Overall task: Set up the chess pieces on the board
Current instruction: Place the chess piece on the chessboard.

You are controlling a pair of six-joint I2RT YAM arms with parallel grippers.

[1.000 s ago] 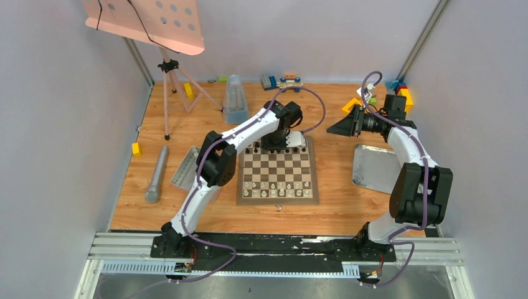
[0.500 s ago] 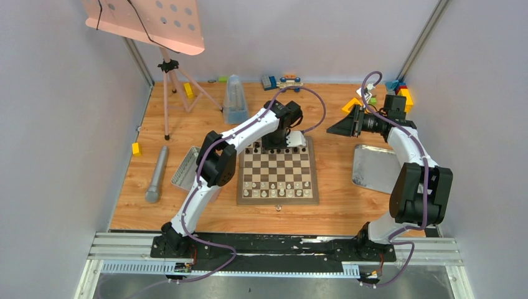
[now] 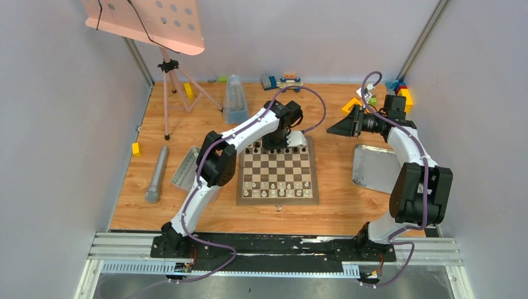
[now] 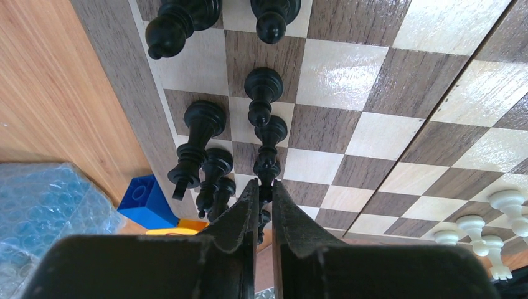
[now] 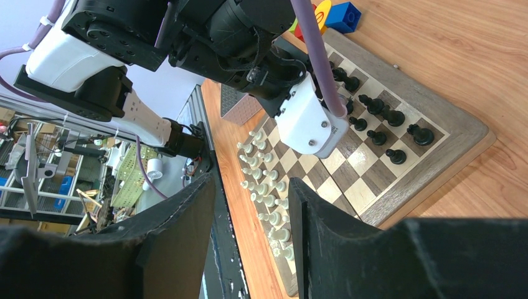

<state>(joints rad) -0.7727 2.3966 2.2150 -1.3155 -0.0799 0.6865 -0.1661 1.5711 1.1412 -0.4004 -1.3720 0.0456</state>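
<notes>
The board lies at the table's middle. White pieces fill its two near rows, and a metal clasp sticks out from its near edge. Black pieces stand along the far rows. My left gripper hangs over the far edge. In the left wrist view it is nearly shut at a black piece, with other black pieces standing on the board right beside it. My right gripper is open and empty, held in the air to the right of the board; in its own view it faces the board.
A grey metal tray lies right of the board and a mesh tray lies left of it. A grey cylinder, a pink stand's tripod, a clear container and toy blocks ring the table. A blue block sits just behind the board.
</notes>
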